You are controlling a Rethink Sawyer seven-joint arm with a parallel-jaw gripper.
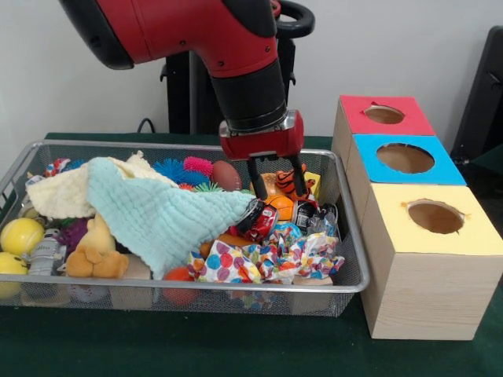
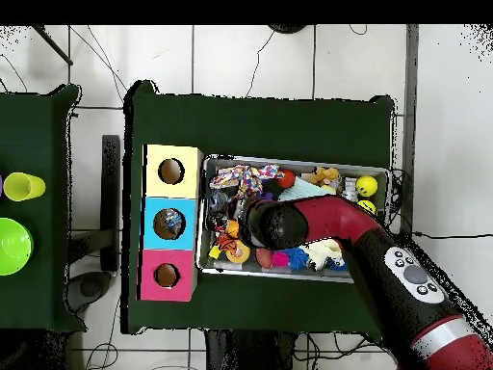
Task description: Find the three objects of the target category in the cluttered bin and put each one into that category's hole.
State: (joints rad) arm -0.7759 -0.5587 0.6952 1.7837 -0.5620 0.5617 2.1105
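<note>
Silver wire-mesh bin (image 1: 355, 276) on green table (image 1: 236, 349), just left of three wooden boxes: red-topped (image 1: 385, 115), blue-topped (image 1: 405, 159), yellow-topped (image 1: 435, 217). Black pincer (image 1: 278, 174) spread fully, empty, above orange mini basketball. Mint knitted cloth (image 1: 161, 216) heaped over the clutter. Overhead only: yellow cup (image 2: 23, 186), green bowl (image 2: 12, 246).

A: Where does the front view look from?

B: From across the table, low and close, facing the robot. The arm (image 1: 236, 63) comes down from the top, the wire bin (image 1: 346, 283) fills the left and middle, and the three boxes (image 1: 409, 228) stand at the right.

A: And the overhead view?

B: High above, looking straight down, taking in the whole green table (image 2: 260, 120) and the floor around it. It is turned half round: there the boxes (image 2: 170, 224) lie left of the bin (image 2: 204, 217). Both views share bin, boxes and arm (image 2: 385, 260).
</note>
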